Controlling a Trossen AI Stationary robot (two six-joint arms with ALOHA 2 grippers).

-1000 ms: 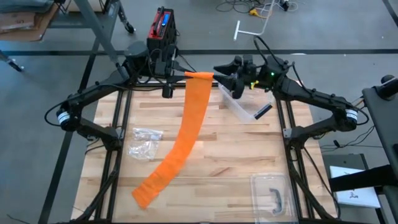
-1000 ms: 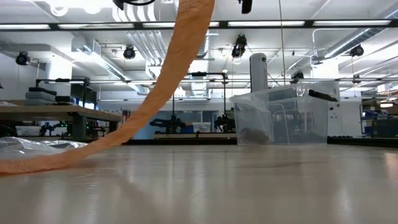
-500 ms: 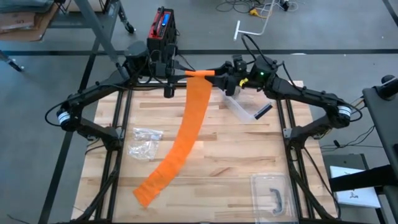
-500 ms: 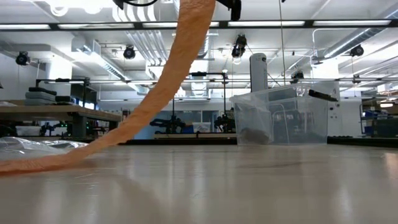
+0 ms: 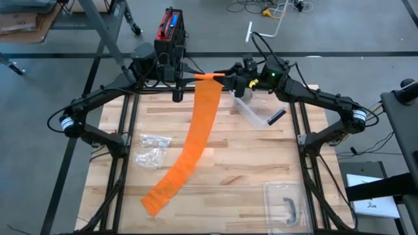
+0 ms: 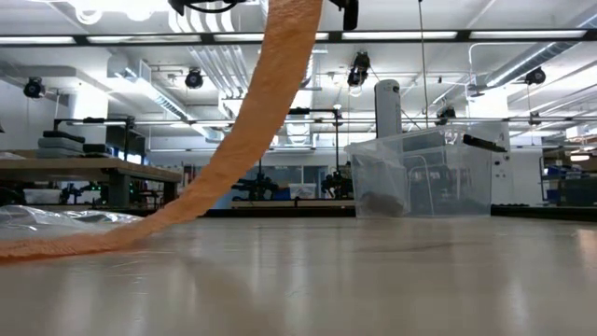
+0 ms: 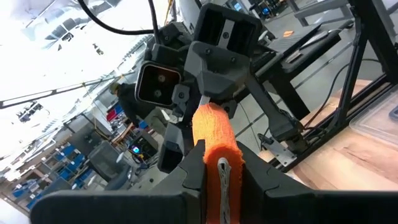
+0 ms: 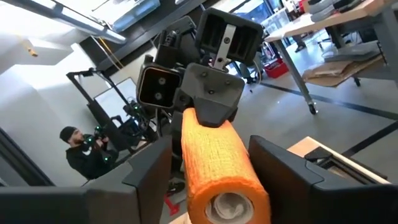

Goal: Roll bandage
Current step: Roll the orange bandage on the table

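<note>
We see a clear bin and a plastic bag on the wooden table, workshop behind. The left gripper clamps the orange bandage above the far edge; the right gripper straddles its roll, fingers apart.

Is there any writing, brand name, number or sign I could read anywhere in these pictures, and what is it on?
None can be read.
White paper sheets on the floor at the table's right: dark marks, too small to read.
Red and black box beyond the table: no legible label.
Orange bandage strip, clear plastic bin, both dark grippers: no lettering visible.
</note>
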